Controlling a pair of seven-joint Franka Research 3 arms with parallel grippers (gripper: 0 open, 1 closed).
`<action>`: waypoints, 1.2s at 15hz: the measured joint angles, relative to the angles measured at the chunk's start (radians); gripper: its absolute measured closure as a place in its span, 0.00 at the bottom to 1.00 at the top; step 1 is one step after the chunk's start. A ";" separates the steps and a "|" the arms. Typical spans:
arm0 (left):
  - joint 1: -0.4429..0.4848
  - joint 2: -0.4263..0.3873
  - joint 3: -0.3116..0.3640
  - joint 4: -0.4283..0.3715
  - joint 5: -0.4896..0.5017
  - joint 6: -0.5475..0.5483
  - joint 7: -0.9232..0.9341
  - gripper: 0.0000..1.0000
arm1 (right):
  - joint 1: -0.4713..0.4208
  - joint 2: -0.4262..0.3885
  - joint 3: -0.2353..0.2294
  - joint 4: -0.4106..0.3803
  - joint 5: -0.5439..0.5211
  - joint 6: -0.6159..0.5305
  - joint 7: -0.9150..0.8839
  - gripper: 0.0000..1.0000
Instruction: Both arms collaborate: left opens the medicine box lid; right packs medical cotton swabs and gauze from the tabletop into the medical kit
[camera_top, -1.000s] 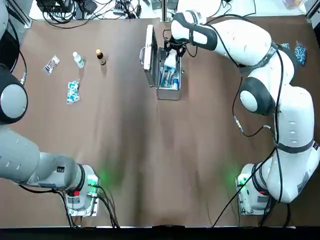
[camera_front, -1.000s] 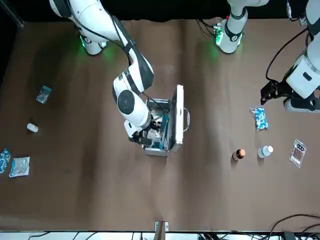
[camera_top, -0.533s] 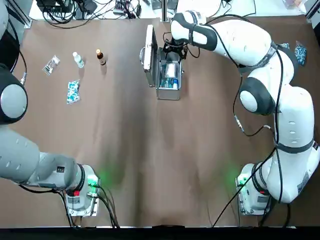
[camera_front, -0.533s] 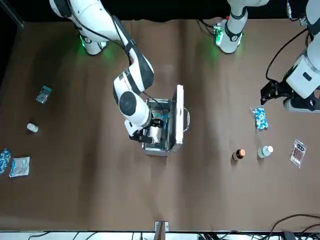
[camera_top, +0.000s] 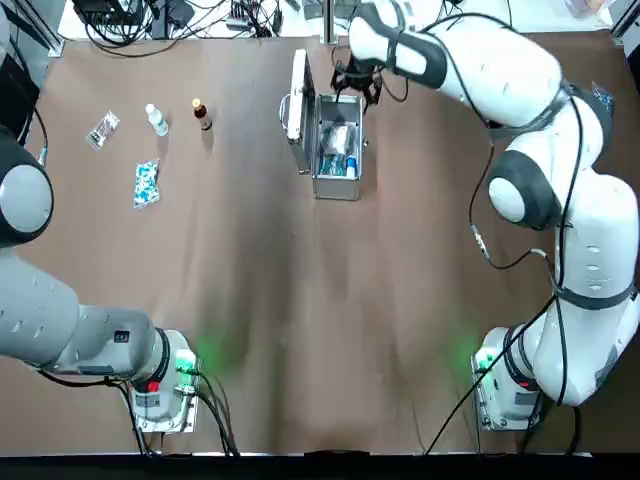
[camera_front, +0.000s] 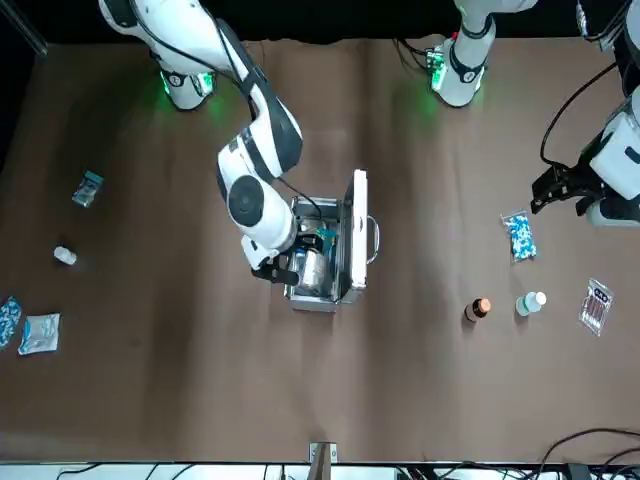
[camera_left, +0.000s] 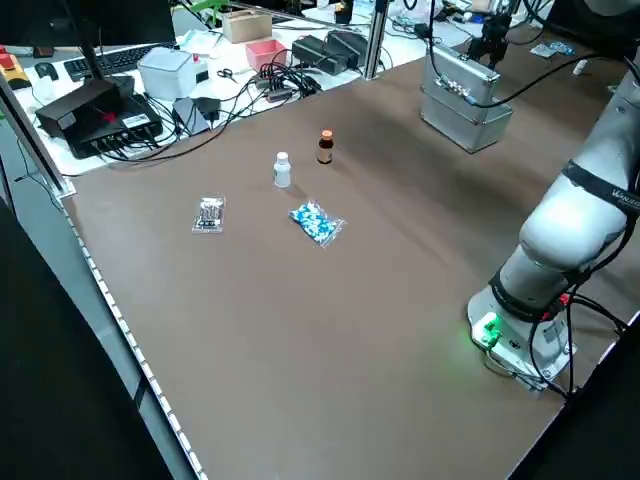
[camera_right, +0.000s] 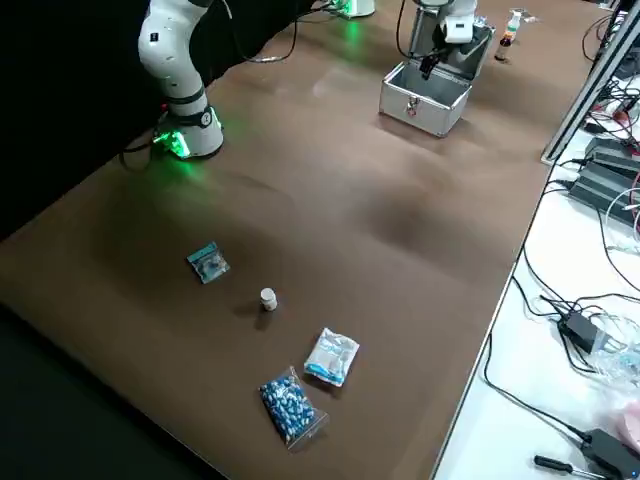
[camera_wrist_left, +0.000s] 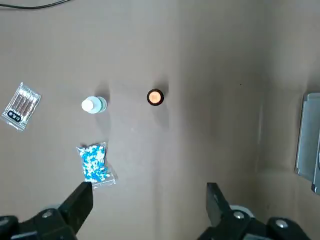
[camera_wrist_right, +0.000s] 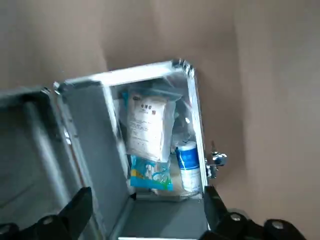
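Where the lid (camera_wrist_right: 30, 165) stands open: right pincer (camera_wrist_right: 150, 190) above kit (camera_wrist_right: 105, 165), spread wide, empty
Left pincer (camera_wrist_left: 150, 184): over surface (camera_wrist_left: 210, 125), likewise

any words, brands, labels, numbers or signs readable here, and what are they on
None reads surely.
White packet in the case: small print, too blurred.
Clear sachet on the tabletop: dark mark, unclear.
Right arm's dark band: light lettering, too small.
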 joint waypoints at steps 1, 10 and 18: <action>0.000 0.000 0.000 0.000 0.000 0.000 0.000 0.00 | -0.015 -0.021 -0.002 0.001 0.000 -0.009 0.000 0.02; -0.003 0.000 -0.003 0.000 0.000 0.001 0.000 0.00 | -0.300 -0.220 -0.016 0.005 -0.043 -0.287 -0.188 0.04; -0.011 0.000 -0.004 -0.001 0.000 0.001 0.000 0.00 | -0.532 -0.361 -0.018 0.006 -0.165 -0.489 -0.503 0.02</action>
